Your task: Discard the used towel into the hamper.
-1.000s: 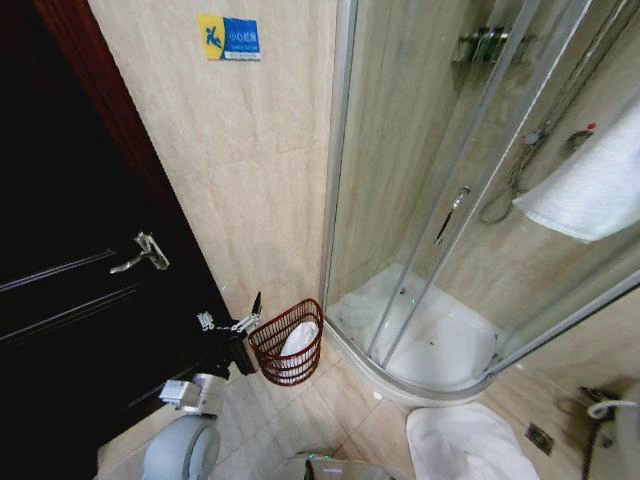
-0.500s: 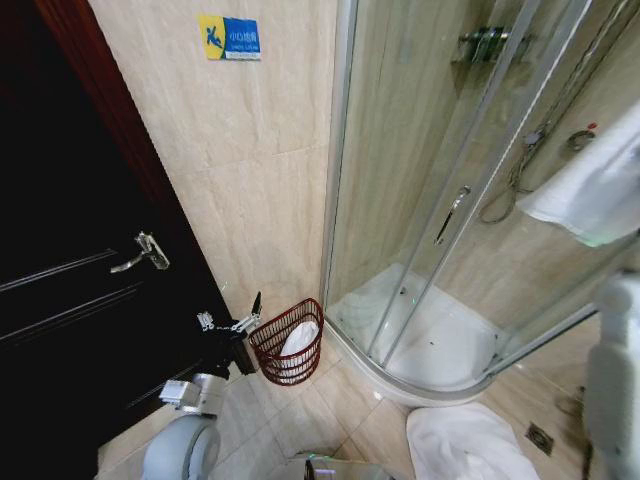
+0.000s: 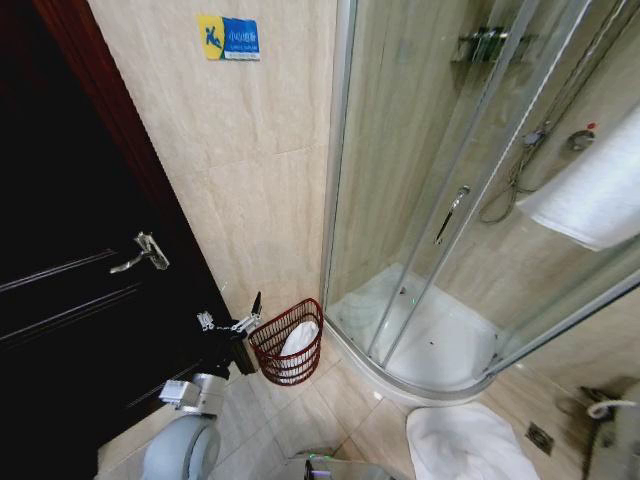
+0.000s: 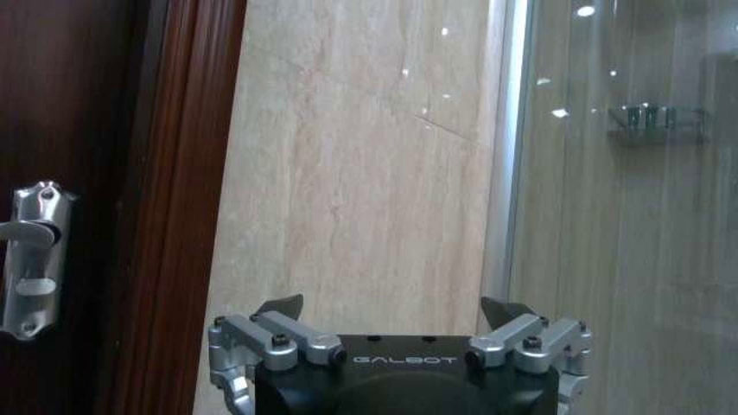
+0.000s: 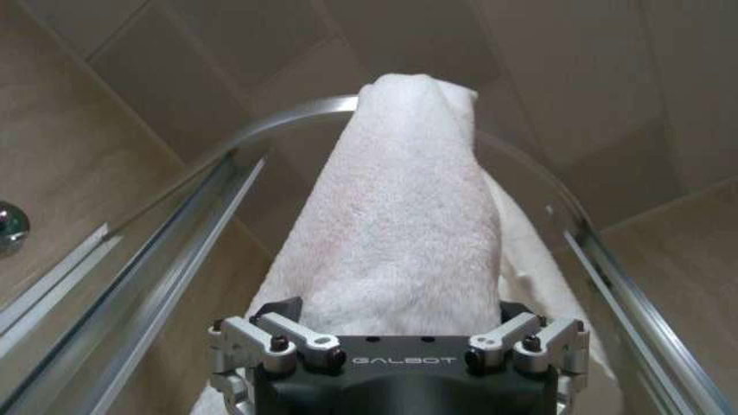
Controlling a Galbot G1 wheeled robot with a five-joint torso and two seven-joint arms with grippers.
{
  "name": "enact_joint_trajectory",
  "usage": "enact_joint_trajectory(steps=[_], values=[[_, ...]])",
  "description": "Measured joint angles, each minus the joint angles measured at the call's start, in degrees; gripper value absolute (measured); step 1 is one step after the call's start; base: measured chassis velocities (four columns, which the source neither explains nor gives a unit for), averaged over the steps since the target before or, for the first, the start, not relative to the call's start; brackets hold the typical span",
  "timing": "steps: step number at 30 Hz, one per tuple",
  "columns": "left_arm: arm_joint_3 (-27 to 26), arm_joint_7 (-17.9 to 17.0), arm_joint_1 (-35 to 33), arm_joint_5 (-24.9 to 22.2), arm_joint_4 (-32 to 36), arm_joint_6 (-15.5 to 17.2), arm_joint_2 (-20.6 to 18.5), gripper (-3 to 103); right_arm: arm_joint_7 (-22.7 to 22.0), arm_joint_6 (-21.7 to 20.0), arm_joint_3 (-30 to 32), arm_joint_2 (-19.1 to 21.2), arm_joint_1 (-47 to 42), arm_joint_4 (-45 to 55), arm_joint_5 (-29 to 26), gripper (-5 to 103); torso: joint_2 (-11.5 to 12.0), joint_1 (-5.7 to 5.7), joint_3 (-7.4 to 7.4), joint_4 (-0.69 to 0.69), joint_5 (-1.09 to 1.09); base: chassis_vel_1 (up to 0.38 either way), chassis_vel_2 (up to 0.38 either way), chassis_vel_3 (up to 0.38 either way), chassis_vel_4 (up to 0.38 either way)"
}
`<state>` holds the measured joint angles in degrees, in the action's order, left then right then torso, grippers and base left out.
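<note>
Fluffy white terry cloth on the towel (image 5: 403,233), rough and matt. Open wicker-style weave on the reddish-brown hamper (image 3: 287,342), glossy beige stone-look tiles on the wall (image 3: 250,180), shiny chrome on the door handle (image 3: 140,252). Clear smooth glass on the shower screen (image 3: 420,160), dark polished wood on the door (image 3: 60,300).

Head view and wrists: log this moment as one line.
right tool: open, around towel | left tool: open, beside hamper | hamper: on floor by door

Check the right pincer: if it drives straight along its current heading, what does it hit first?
The white towel. The right pincer points straight at it, and the fabric already sits between the fingers, draped over the shower enclosure's curved top rail. They are not closed on it.
</note>
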<state>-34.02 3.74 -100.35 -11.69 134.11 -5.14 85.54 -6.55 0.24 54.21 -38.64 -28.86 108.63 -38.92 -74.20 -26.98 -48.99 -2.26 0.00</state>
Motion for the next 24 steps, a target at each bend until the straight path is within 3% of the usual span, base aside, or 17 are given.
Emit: enact_joint_trajectory(steps=[10, 13, 15, 17, 18, 24], values=[[0.0, 0.0, 0.0, 0.0, 0.0, 0.0, 0.0, 100, -1.3, -4.1, -8.1, 3.7, 11.4, -5.5, 0.2, 103, 0.0, 0.0, 0.0, -0.03, 0.0, 0.0, 0.0, 0.0, 0.0], [0.0, 0.0, 0.0, 0.0, 0.0, 0.0, 0.0, 100, -1.4, -5.0, -9.4, 4.6, 13.3, -6.5, 0.2, 90, 0.0, 0.0, 0.0, -0.02, 0.0, 0.0, 0.0, 0.0, 0.0], [0.0, 0.0, 0.0, 0.0, 0.0, 0.0, 0.0, 100, -1.5, -5.3, -9.4, 5.0, 13.2, -6.5, 0.0, 90, 0.0, 0.0, 0.0, -0.01, 0.0, 0.0, 0.0, 0.0, 0.0], [0.0, 0.0, 0.0, 0.0, 0.0, 0.0, 0.0, 100, -1.5, -5.5, -8.5, 5.7, 12.2, -6.3, -0.3, 80, 0.0, 0.0, 0.0, -0.01, 0.0, 0.0, 0.0, 0.0, 0.0], [0.0, 0.0, 0.0, 0.0, 0.0, 0.0, 0.0, 100, -1.5, -5.5, -8.5, 5.7, 12.2, -6.3, -0.3, 80, 0.0, 0.0, 0.0, -0.01, 0.0, 0.0, 0.0, 0.0, 0.0], [0.0, 0.0, 0.0, 0.0, 0.0, 0.0, 0.0, 100, -1.1, -5.6, -5.3, 7.5, 7.5, -4.5, -1.7, 53, 0.0, 0.0, 0.0, 0.0, 0.0, 0.0, 0.0, 0.0, 0.0]])
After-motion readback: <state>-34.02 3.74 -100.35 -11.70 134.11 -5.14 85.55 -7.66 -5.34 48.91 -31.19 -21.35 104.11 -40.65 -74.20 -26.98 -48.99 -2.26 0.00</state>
